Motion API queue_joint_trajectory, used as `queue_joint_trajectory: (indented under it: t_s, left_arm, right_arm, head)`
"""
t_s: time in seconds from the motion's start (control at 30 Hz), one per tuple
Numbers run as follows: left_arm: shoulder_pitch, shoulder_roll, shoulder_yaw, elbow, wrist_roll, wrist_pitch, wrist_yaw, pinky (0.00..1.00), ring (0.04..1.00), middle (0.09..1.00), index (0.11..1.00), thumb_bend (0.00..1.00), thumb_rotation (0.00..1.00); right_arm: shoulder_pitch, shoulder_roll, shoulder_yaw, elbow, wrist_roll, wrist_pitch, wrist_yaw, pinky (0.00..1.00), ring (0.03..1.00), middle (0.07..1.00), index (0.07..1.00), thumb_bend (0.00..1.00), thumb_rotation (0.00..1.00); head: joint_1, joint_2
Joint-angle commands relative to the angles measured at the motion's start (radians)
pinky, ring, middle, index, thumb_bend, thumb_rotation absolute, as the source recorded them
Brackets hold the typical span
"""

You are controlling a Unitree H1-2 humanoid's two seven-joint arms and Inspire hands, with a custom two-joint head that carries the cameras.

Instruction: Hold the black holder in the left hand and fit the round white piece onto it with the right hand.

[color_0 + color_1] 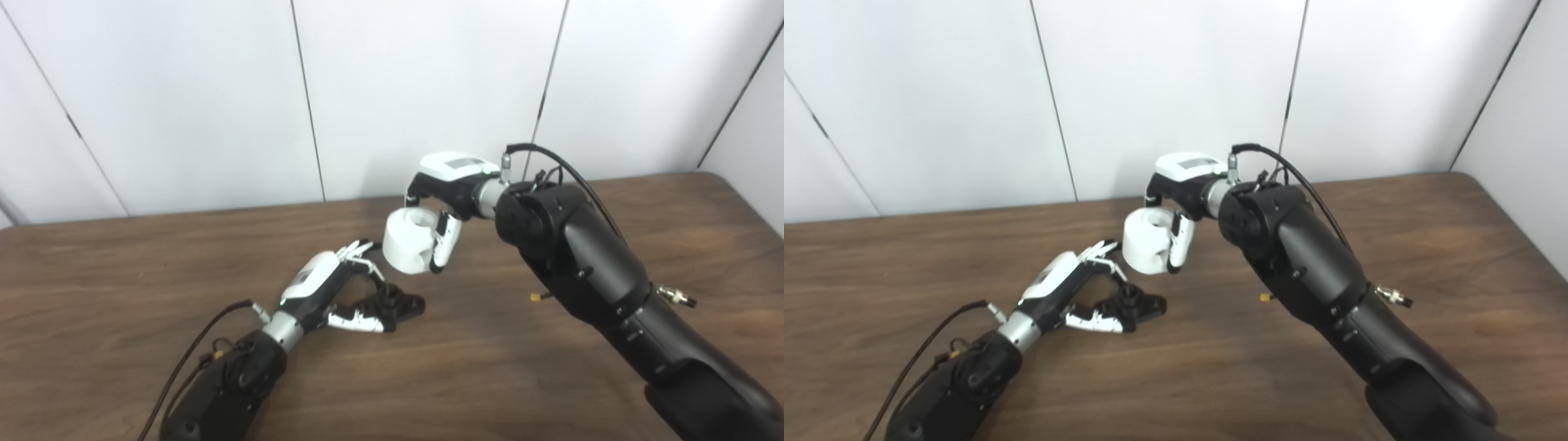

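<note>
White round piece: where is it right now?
The round white piece is in the right hand, held above the table mid-scene, just up-right of the black holder at the left hand.

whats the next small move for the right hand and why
Probably ease the right hand down and toward the black holder. It already grips the round white piece, which hangs above and apart from the holder that the left hand grips low over the table.

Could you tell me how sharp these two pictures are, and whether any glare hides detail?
Left eye view: soft throughout; the round white piece is nearly washed out. Right eye view: equally soft; the black holder shows little detail on the dark table.
</note>
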State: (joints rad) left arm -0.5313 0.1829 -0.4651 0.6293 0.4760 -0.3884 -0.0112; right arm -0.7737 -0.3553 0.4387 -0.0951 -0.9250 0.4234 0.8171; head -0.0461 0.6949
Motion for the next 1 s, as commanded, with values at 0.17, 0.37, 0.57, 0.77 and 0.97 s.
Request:
queue_joint_trajectory:
  t_s: [0.17,0.37,0.57,0.77,0.97]
  left_arm:
    - [0.075,-0.071,-0.053,0.067,0.03,0.054,-0.064,0.96,1.0,0.937,0.481,0.52,0.06]
    - [0.077,-0.079,-0.052,0.054,0.035,0.066,-0.07,0.94,1.0,0.941,0.481,0.52,0.06]
    - [0.081,-0.082,-0.052,0.041,0.031,0.069,-0.069,0.98,1.0,0.943,0.481,0.52,0.06]
    - [0.081,-0.078,-0.05,0.034,0.032,0.075,-0.07,0.97,1.0,0.943,0.48,0.52,0.06]
    - [0.081,-0.071,-0.045,0.04,0.033,0.078,-0.072,1.0,1.0,0.937,0.481,0.52,0.06]
  right_arm:
    - [-0.045,0.013,-0.005,-0.008,0.018,-0.032,-0.032,0.71,0.818,0.757,0.483,0.52,0.14]
    - [-0.042,0.023,0.006,-0.005,0.022,-0.038,-0.033,0.73,0.824,0.758,0.483,0.52,0.14]
    - [-0.038,0.023,0.021,-0.005,0.022,-0.053,-0.023,0.73,0.824,0.765,0.484,0.52,0.14]
    - [-0.031,0.011,0.025,-0.006,0.024,-0.055,-0.007,0.71,0.812,0.772,0.485,0.52,0.14]
    - [-0.05,-0.018,0.027,-0.006,0.024,-0.077,-0.002,0.72,0.822,0.766,0.485,0.52,0.14]
  head:
    - [0.014,0.011]
    - [0.025,0.018]
    - [0.027,0.026]
    - [0.024,0.033]
    - [0.005,0.036]
